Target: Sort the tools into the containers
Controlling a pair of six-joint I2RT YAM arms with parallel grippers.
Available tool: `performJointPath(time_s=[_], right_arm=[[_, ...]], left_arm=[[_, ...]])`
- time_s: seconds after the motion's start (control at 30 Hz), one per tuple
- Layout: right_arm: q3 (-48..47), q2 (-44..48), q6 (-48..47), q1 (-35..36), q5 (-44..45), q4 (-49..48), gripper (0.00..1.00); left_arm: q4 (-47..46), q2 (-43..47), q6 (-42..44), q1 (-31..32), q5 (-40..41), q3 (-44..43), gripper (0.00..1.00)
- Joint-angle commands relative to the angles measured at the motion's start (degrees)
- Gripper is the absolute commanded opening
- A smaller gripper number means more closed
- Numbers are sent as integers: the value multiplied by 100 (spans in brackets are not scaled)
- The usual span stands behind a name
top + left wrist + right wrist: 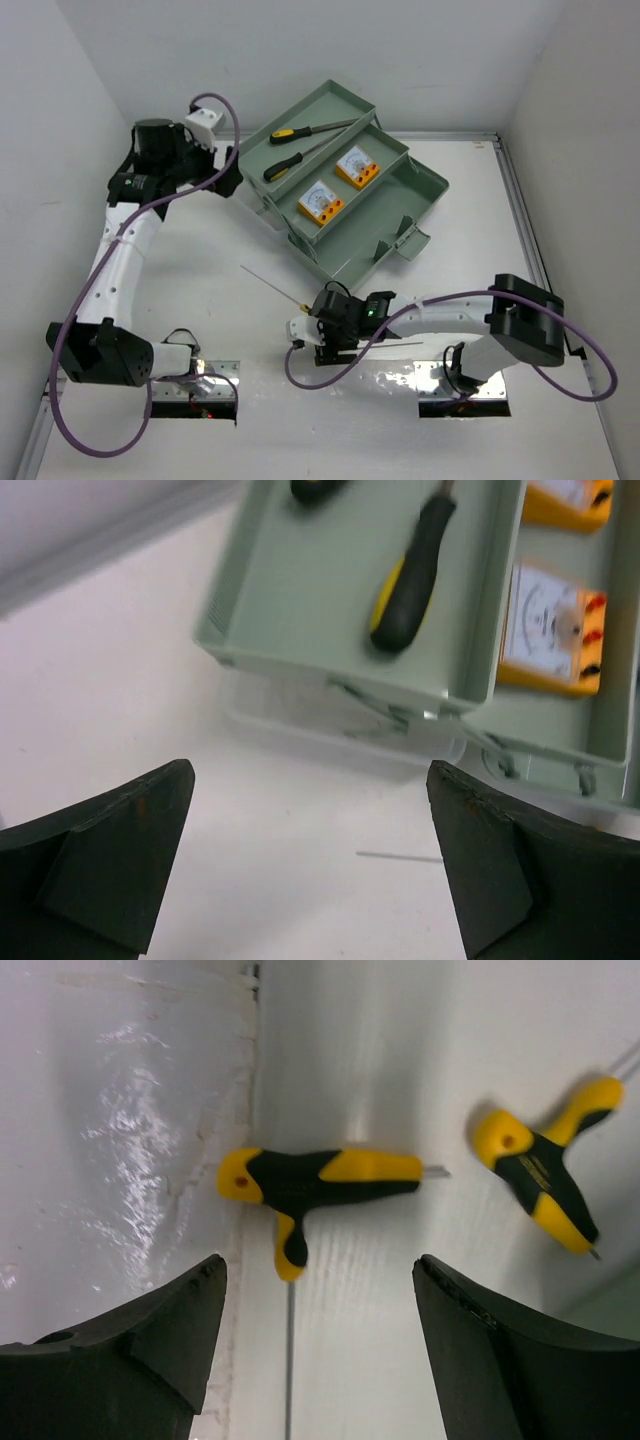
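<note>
T-handle key (320, 1185) is my target. It lies flat on the white surface (400, 1050) dead ahead of my right pincer (320, 1280), at twelve o'clock in the wrist view. Its yellow-and-black grip runs nine to three, straight across the view. Its thin shaft comes back toward six, passing between the two fingers a little left of centre. The right pincer is apart with nothing in it; I cannot tell how high it stands over the key. A second key (545, 1175) lies at two o'clock, near the first but apart from it, with its grip tilted eleven to five.

My read is that the grip's long axis lies along the line the fingers close on, so as they stand they would meet its ends, not its flanks. I'd want a quarter turn of the wrist. Closing on the short leg and shaft instead looks slippery.

From above, the right pincer (325, 340) is by far the nearer. The toolbox (425, 185) sits at twelve o'clock from it, with screwdrivers (285, 167) and meters (320, 202) already in its upper trays. My left pincer (310, 780), likewise apart and carrying nothing, hangs at the toolbox's nine o'clock corner, well apart from both keys.
</note>
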State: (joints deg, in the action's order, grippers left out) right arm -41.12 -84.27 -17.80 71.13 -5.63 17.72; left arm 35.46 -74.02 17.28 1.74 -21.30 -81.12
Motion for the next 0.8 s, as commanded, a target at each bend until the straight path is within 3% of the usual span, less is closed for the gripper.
performJointPath(time_s=[0.0, 0.13, 0.2, 0.27, 0.3, 0.43, 0.53, 0.6, 0.77], right_arm=[[-221, -186, 145, 120, -439, -532, 74], [-203, -502, 260, 129, -220, -725, 70], [-203, -616, 269, 129, -202, -831, 63], [-273, -826, 286, 120, -202, -770, 46], [-299, -915, 295, 120, -202, -613, 32], [-230, -1092, 470, 129, -543, -523, 21], [-229, -1100, 585, 129, -545, -497, 5], [-273, -1109, 629, 129, -361, -462, 0], [-756, -1074, 786, 129, 166, -383, 0]], left_arm=[[171, 1, 284, 46, 232, 271, 99], [189, 80, 303, 55, 109, 343, 99], [172, 98, 285, 55, 82, 325, 99], [172, 116, 294, 55, 73, 325, 99], [180, 133, 302, 55, 99, 342, 99], [276, 195, 416, 46, 424, 316, 99], [312, 221, 487, 46, 486, 343, 99], [330, 212, 496, 46, 460, 378, 99], [312, 221, 452, 37, 442, 422, 99]])
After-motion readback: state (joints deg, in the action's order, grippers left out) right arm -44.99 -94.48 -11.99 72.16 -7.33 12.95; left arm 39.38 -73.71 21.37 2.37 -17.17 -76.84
